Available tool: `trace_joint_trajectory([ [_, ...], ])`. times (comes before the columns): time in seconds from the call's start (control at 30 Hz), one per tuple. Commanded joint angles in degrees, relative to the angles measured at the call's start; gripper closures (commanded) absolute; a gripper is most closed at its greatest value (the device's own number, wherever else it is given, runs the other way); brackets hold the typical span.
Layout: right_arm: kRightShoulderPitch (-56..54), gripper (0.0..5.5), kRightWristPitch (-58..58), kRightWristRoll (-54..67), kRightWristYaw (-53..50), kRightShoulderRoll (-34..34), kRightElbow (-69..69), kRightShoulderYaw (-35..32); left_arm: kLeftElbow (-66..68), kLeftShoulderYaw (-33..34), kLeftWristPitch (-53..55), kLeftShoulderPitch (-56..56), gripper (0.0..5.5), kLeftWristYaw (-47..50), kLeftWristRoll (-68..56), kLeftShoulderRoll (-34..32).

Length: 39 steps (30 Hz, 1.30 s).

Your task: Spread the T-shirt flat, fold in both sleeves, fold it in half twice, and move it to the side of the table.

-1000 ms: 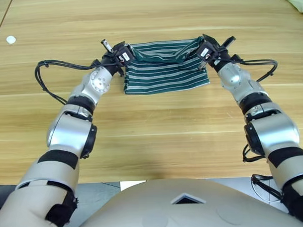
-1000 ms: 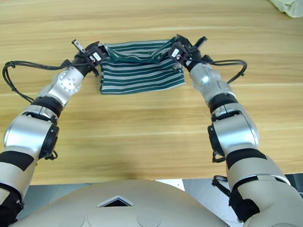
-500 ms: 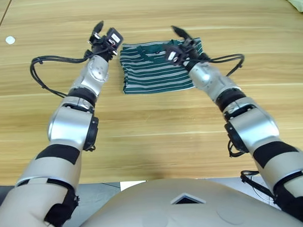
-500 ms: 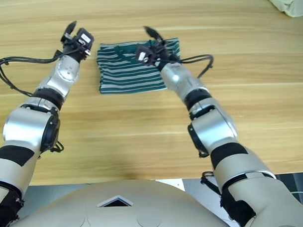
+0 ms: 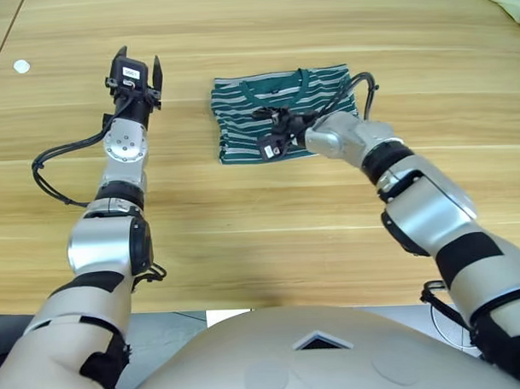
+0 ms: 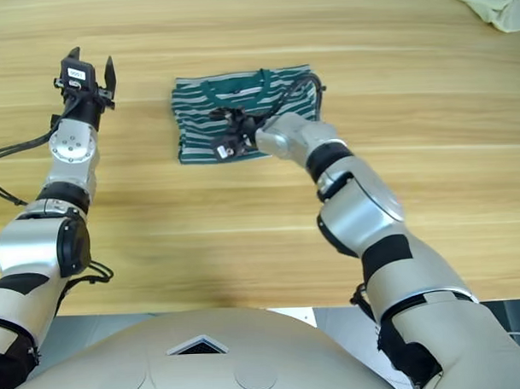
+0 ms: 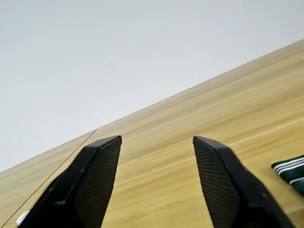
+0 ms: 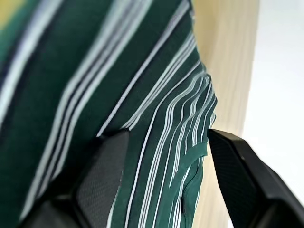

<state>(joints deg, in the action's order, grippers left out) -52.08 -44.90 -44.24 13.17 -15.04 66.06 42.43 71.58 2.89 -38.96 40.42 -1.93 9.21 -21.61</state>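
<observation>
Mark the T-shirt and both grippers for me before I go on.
T-shirt (image 5: 282,98): left eye view, striped chest below the neckline.
left gripper (image 5: 139,55): left eye view, gap between its open jaws.
right gripper (image 8: 161,142): right wrist view, midway between its jaws, over the fabric.

Bright even light, soft faint shadows

The right gripper (image 8: 166,190) has its two black fingers (image 8: 102,180) set apart. The green T-shirt (image 8: 95,61) with thin white stripes lies between them in soft folds. Beside the cloth runs a strip of the wooden table (image 8: 228,57).
</observation>
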Motion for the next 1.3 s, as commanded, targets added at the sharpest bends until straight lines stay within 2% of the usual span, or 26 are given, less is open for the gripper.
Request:
trace_joint_trajectory([
  [0.03,14.5,2.45,-15.5,12.6,19.2,-14.8,-10.0,0.4,-1.2,-3.9,-2.3,0.5,2.7,-1.0,3.6,1.1],
  [0.1,23.1,2.45,-15.8,23.1,22.9,-24.4,-20.2,-1.8,-1.4,-6.4,-2.4,1.7,2.7,-0.9,5.9,1.9],
  [0.17,30.9,2.45,-13.5,32.4,23.3,-32.7,-28.2,-7.4,-1.6,-9.8,-2.6,3.1,2.7,0.1,9.6,2.3],
  [0.23,34.9,2.45,-10.1,36.9,22.8,-36.2,-32.4,-12.1,-1.6,-12.4,-2.7,4.4,2.7,1.0,12.3,2.5],
  [0.33,35.3,2.45,-7.2,43.8,19.5,-32.6,-35.7,-19.2,-1.4,-16.9,-3.8,6.4,2.7,0.8,16.6,3.5],
  [0.47,31.8,2.45,-0.7,62.6,18.0,-20.5,-38.7,-29.0,-1.6,-22.3,-11.5,7.4,2.7,-4.6,19.3,6.4],
  [0.53,29.0,2.45,4.2,67.4,17.2,-16.2,-36.5,-33.5,-1.1,-22.8,-14.1,8.3,2.7,-9.7,17.4,9.5],
  [0.63,26.6,2.45,7.7,67.6,15.2,-12.4,-34.1,-37.7,0.6,-26.2,-13.8,9.0,2.7,-16.0,19.2,14.0],
  [0.7,26.3,2.45,8.1,67.2,15.4,-10.6,-34.7,-39.5,1.2,-29.7,-13.9,7.6,2.7,-17.8,22.5,14.5],
  [0.8,25.9,2.45,8.1,65.0,15.9,-9.5,-34.3,-41.2,1.5,-33.7,-12.4,5.6,2.7,-15.0,27.0,12.5],
  [0.93,25.1,2.45,8.5,60.0,14.7,-9.4,-31.9,-42.1,2.3,-35.8,-8.7,2.4,2.7,-9.8,30.2,8.8],
  [1.13,26.7,2.45,7.2,52.6,14.4,-8.9,-28.8,-41.4,-0.5,-34.9,-8.4,-6.9,2.7,-1.5,28.7,2.6],
  [1.3,28.9,2.45,6.8,47.1,13.5,-9.3,-27.8,-40.7,-16.4,-30.3,-9.0,-21.8,2.7,-0.3,21.4,-1.0],
])
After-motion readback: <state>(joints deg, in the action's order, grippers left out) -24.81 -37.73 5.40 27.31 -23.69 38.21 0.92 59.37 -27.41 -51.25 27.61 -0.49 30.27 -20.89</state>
